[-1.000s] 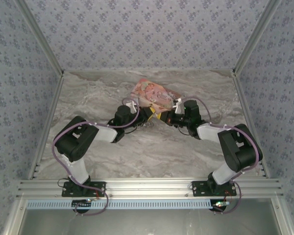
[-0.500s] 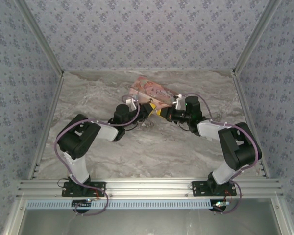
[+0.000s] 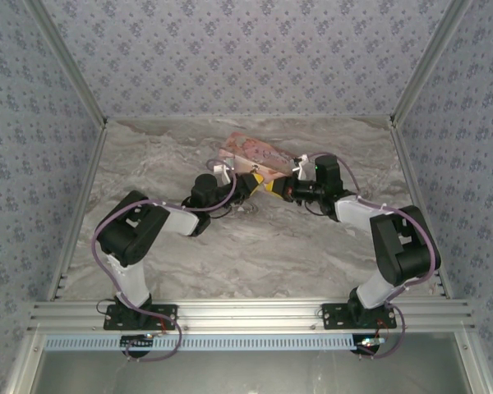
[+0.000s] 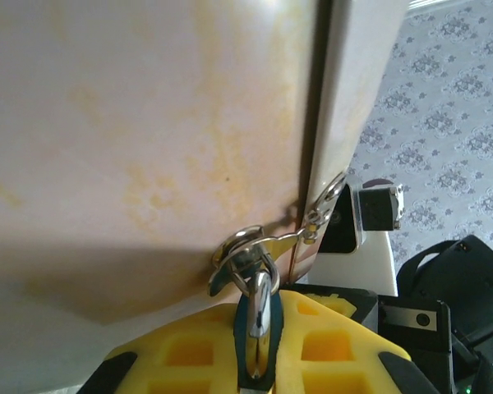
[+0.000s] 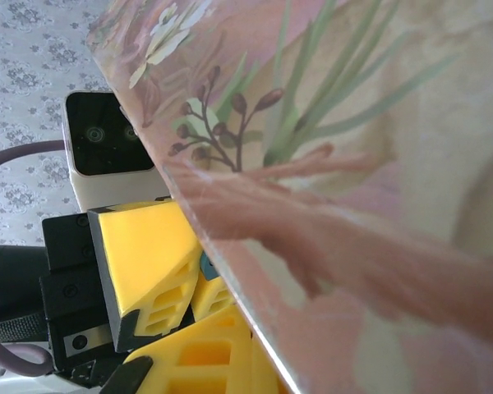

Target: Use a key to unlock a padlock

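**Padlock pinched right at the box clasp**

Starting at the near edge: got the silver aluminium rail with both black arm bases bolted on. Then a stretch of bare grey marbled table. Further in, seeing both arms bent inward, tips almost nose to nose around mid-table.

Looking at the left gripper: yellow ribbed fingers squeezed nearly together on the tiny padlock with a thin silvery shackle. Gripped edge-on, right between the pads. From the left wrist cam, can see its shackle hooked through a small silvery metal clasp on the edge of the box. So hanging off the box, not lying on the table.

Just beside that, facing it, the right gripper. Only catching one yellow finger low in its own cam, tucked close under the box edge. Those jaws are nearly shut, but honestly can't tell whether anything's in them.

Right behind both tips, the flat pink cardboard box with painted flowers and leaves. Showing a pale, yellow-stained face to the left cam.

Behind it all, blue-grey floral wallpaper on the back wall.
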